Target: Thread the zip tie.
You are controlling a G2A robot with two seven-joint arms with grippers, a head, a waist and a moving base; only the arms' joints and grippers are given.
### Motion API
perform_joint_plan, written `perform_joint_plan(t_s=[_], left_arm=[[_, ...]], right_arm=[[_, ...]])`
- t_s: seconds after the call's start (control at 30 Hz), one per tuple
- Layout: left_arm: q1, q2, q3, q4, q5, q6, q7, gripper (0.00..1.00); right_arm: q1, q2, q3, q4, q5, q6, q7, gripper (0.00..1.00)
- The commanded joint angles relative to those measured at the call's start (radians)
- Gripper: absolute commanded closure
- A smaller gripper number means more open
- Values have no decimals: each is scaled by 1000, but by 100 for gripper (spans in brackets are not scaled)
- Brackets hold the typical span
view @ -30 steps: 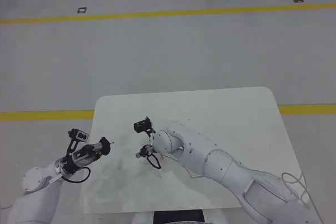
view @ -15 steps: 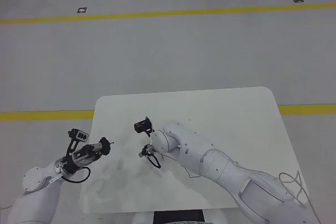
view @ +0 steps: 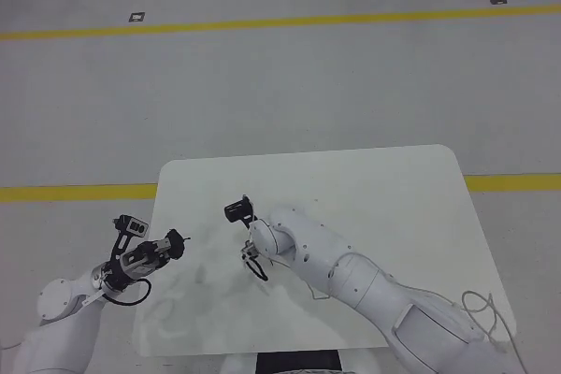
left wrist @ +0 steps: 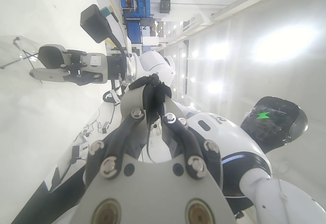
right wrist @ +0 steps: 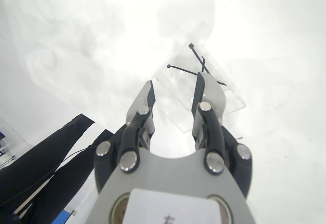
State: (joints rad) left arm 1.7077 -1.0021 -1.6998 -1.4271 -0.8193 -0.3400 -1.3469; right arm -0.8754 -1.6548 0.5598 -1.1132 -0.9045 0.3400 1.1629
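Note:
My left gripper (view: 175, 245) (left wrist: 152, 83) hovers off the table's left edge, shut on a bunched black zip tie (left wrist: 150, 97) whose thin strap trails down between the fingers. My right gripper (view: 249, 251) (right wrist: 175, 82) hangs open just above a clear plastic tray (right wrist: 230, 97) at mid-table. Two more black zip ties (right wrist: 183, 70) lie crossed on that tray, just beyond the fingertips (right wrist: 200, 80). Seen from the left wrist, the right gripper (left wrist: 35, 66) is open, pointing at the ties (left wrist: 28, 57) on the tray.
The white table (view: 383, 196) is bare toward its far and right sides. A dark cable loop (view: 258, 271) hangs below the right wrist. Yellow floor lines (view: 65, 193) run past the table.
The right gripper has edged slightly rightward over the tray, partly closing its jaws. The left arm has held still with the zip tie.

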Motion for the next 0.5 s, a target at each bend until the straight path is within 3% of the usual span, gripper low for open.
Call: perform_joint_plan(t_s=[0.0,0.47], left_arm=[[0,0,0,0,0,0,0,100],[0,0,0,0,0,0,0,100]], right_arm=[[-11,-6,12,-2,-40,0,7,71],[-74,-65,77,14,-245,0,57,82]])
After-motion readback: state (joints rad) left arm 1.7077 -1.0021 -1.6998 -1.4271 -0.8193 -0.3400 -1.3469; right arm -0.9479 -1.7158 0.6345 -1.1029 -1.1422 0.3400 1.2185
